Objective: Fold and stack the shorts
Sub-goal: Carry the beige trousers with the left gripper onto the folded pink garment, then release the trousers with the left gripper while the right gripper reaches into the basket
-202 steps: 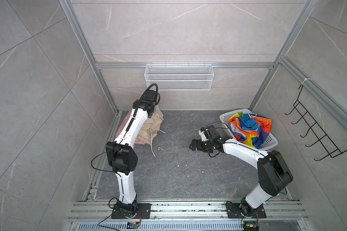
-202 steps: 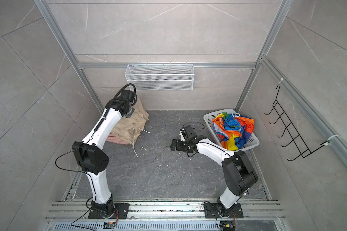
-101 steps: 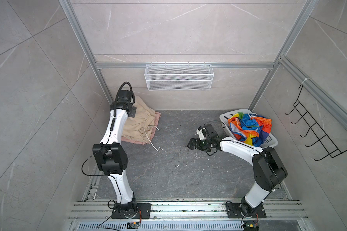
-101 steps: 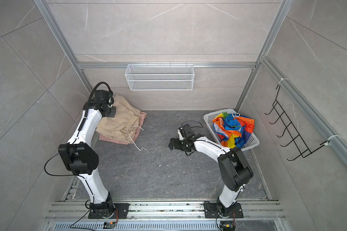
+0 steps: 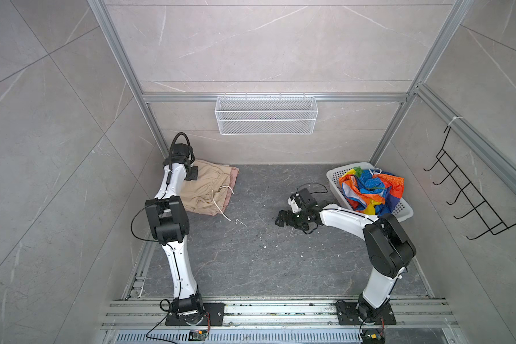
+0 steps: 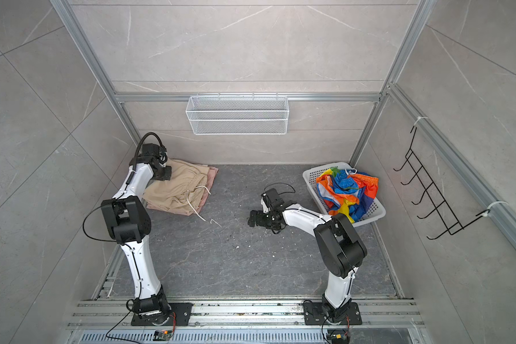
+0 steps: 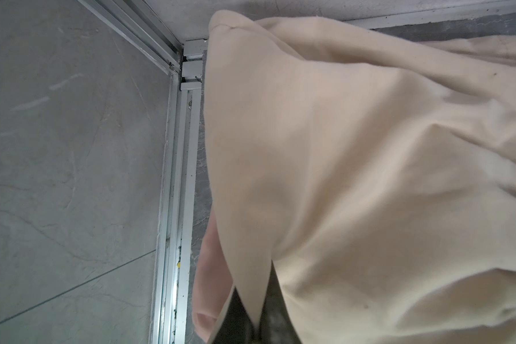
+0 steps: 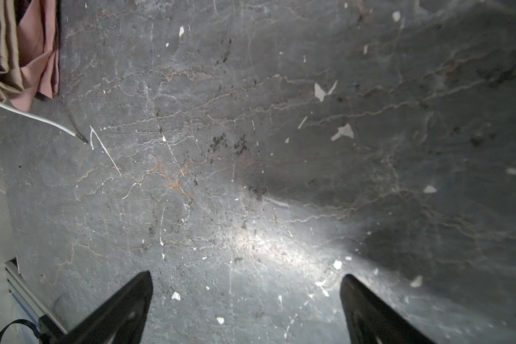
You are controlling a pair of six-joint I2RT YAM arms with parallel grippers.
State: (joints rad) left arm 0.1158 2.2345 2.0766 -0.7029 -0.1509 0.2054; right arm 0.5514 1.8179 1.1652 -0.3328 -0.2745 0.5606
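The left wrist view is showing what both top views are hiding: the left gripper (image 7: 255,323) is pinching a fold of the beige shorts (image 7: 340,178), which are lying on the pink shorts (image 7: 210,268) in the far left corner, where the left arm (image 5: 173,181) is reaching. The right arm (image 5: 343,216) is stretching low over the floor (image 5: 251,253) with the right gripper (image 8: 246,277) spread wide and holding nothing, while the rainbow shorts (image 5: 367,190) are sitting crumpled in the white basket (image 5: 333,176).

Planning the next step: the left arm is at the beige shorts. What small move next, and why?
Probably open the left jaws and release: they pinch the beige shorts, which already lie over the salmon-pink shorts. The rainbow shorts wait in the basket.
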